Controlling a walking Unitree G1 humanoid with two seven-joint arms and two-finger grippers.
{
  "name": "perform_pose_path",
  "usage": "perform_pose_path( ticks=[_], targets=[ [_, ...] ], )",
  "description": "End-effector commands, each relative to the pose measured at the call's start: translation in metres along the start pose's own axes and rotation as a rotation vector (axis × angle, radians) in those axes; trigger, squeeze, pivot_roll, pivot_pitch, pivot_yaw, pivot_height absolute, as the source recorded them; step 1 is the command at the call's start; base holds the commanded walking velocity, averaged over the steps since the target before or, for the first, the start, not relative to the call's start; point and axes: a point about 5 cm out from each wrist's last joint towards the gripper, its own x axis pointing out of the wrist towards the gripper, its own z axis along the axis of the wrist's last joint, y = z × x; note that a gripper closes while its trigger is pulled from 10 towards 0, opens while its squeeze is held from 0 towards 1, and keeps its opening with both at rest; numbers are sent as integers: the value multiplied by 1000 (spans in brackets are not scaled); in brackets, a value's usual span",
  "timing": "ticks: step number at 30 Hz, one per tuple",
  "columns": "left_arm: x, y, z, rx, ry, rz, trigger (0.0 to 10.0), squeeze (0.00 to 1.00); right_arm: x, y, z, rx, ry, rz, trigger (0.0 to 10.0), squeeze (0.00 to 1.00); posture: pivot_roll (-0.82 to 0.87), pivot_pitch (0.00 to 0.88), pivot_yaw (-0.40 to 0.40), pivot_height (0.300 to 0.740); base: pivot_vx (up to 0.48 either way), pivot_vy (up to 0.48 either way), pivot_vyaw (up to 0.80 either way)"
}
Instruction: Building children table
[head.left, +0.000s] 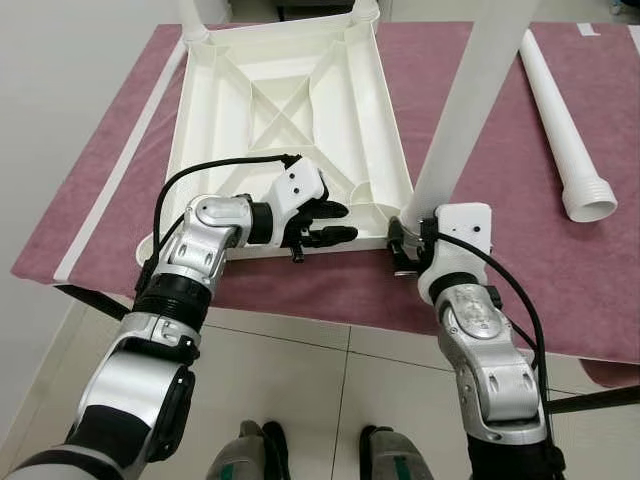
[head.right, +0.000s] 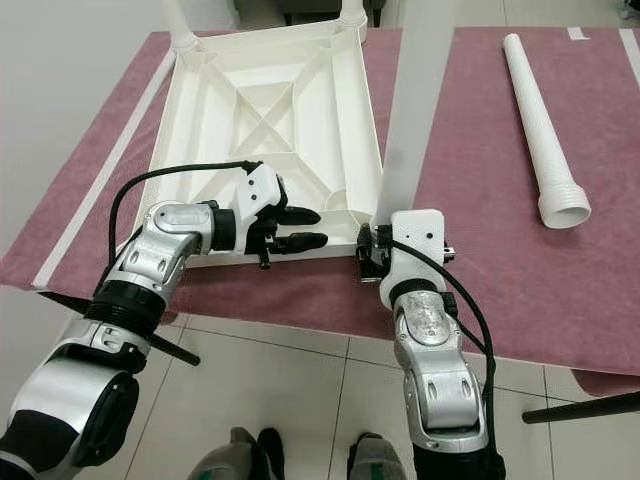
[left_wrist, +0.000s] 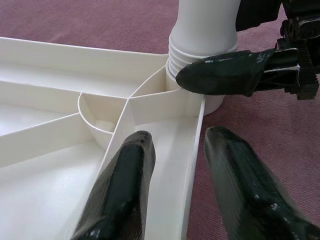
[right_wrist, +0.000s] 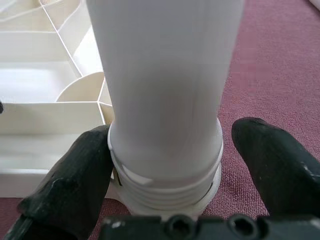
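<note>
Children's table top (head.left: 290, 100), white plastic and ribbed, lies upside down on the maroon-covered tabletop (head.left: 500, 270), its near edge along the front. Right gripper (right_wrist: 167, 165) has its fingers spread around, one touching, the threaded base of a leg (head.left: 470, 100) standing in the near right corner socket. Left gripper (head.left: 335, 222), fingers parted, straddles the near rim beside it. Two far corners already carry legs; one spare leg (head.left: 562, 120) waits toward the tabletop's right edge, the near left corner apparently unfilled.
</note>
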Motion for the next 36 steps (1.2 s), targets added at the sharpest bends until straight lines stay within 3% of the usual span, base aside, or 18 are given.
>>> perform_pose_path(
  ticks=[1,6,7,11,12,15,21,24,26,27,28,35,36],
  targets=[
    [-5,13,-10,-26,19,315,10000,0,0,4,7,37,-51,65,10000,0,-170,175,151,740,0,0,0],
    [-5,13,-10,-29,19,317,10000,0,-1,5,15,48,-105,104,10000,0,-170,175,151,740,0,0,0],
    [-5,13,-10,-29,19,319,10000,0,-1,5,17,54,-122,119,10000,1000,-170,175,151,740,0,0,0],
    [-5,13,-11,-30,19,320,10000,0,-1,5,20,58,-137,125,10000,1000,-172,176,152,740,0,0,0],
    [-5,12,-11,-30,20,321,10000,0,-2,4,26,80,-171,144,10000,0,-172,176,152,740,0,0,0],
    [-6,12,-11,-30,20,321,10000,0,-2,3,31,99,-200,167,10000,0,-172,176,153,740,0,0,0],
    [-6,10,-10,-11,23,275,10000,0,8,-19,45,85,-257,193,10000,0,-170,175,157,740,0,0,0],
    [-6,8,-18,-5,91,209,10000,0,15,-27,49,86,-271,315,10000,0,-167,172,160,740,0,0,0],
    [-6,9,-21,-1,115,194,10000,0,17,-26,50,85,-269,377,10000,0,-167,172,162,740,0,0,0],
    [-4,11,-24,8,149,170,10000,0,19,-22,49,95,-249,502,10000,0,-164,171,163,740,0,0,0],
    [-3,12,-25,13,165,157,10000,0,20,-20,49,88,-246,543,10000,0,-162,170,163,740,0,0,0],
    [0,11,-26,37,196,92,10000,0,23,-17,49,59,-236,650,10000,0,-161,170,165,740,0,0,0],
    [3,12,-25,49,207,86,8902,0,26,-17,48,58,-230,676,10000,0,-160,169,166,740,0,0,0]
  ],
)
